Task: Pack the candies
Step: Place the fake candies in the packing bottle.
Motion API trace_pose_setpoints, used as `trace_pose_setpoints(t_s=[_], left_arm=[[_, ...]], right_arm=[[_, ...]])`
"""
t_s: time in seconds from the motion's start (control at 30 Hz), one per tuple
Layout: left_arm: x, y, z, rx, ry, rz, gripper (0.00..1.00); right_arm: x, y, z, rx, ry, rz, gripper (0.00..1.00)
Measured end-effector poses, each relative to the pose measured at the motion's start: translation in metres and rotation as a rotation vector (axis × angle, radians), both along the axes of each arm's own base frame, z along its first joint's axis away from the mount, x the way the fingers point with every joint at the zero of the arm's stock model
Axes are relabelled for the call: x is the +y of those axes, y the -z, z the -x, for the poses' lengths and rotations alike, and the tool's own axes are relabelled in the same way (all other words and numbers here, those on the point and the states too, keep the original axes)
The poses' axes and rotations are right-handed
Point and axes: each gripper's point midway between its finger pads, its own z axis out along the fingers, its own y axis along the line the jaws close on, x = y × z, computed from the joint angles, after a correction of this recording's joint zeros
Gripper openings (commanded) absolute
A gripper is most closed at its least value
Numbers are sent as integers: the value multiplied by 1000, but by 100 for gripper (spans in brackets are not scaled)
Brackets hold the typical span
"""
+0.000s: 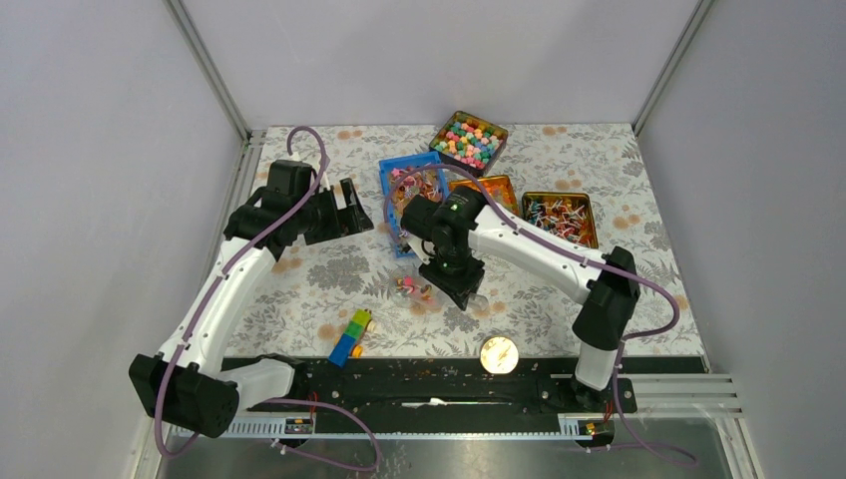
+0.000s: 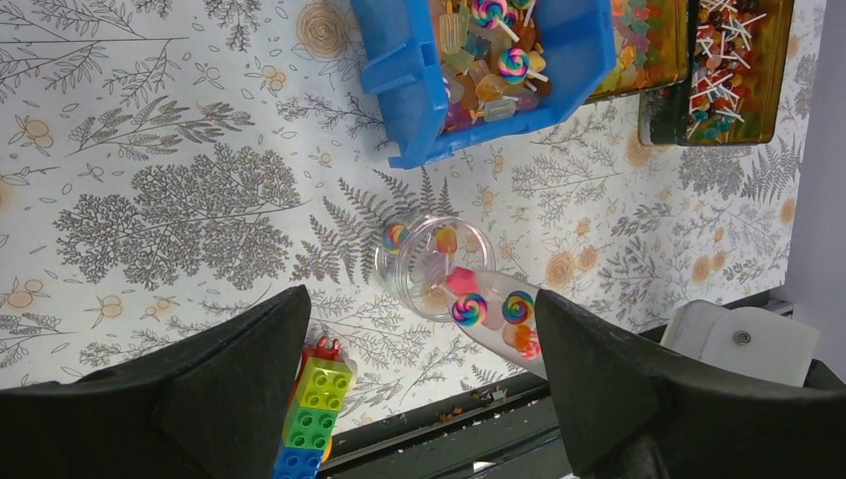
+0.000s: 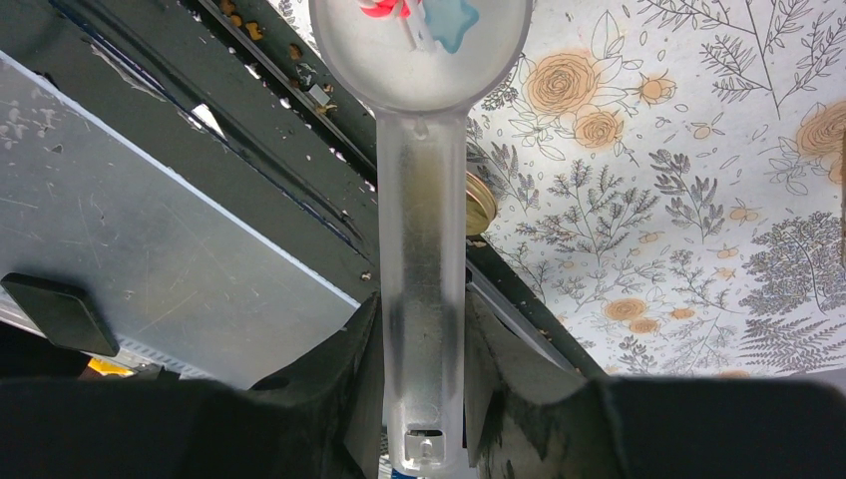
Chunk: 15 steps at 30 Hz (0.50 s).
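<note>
left arm stretched forward, left hand (image 2: 417, 304) fingers spread wide, gripping nothing. right arm bent inward at the elbow, right hand (image 3: 421, 321) clamped on scoop (image 3: 420, 200) handle.

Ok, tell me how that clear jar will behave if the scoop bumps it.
The jar looks light: clear walls, only a few candies inside, so it would probably slide on the tablecloth. It stands free, the left claw open and apart from it, so a knock from the scoop might tip it. Being round, it would likely roll then.

Both arms (image 1: 224, 299) have white shells, black joints and purple cables (image 1: 304, 129).
</note>
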Motion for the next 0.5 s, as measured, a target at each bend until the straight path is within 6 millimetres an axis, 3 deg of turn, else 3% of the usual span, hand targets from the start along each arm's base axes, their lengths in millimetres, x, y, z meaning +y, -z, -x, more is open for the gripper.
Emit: trace_pose_setpoints(t_s=[0.5], left_arm=[[-1,5,2,13,8,4,86]], right_arm=[[8,2,0,34,42,26,0]])
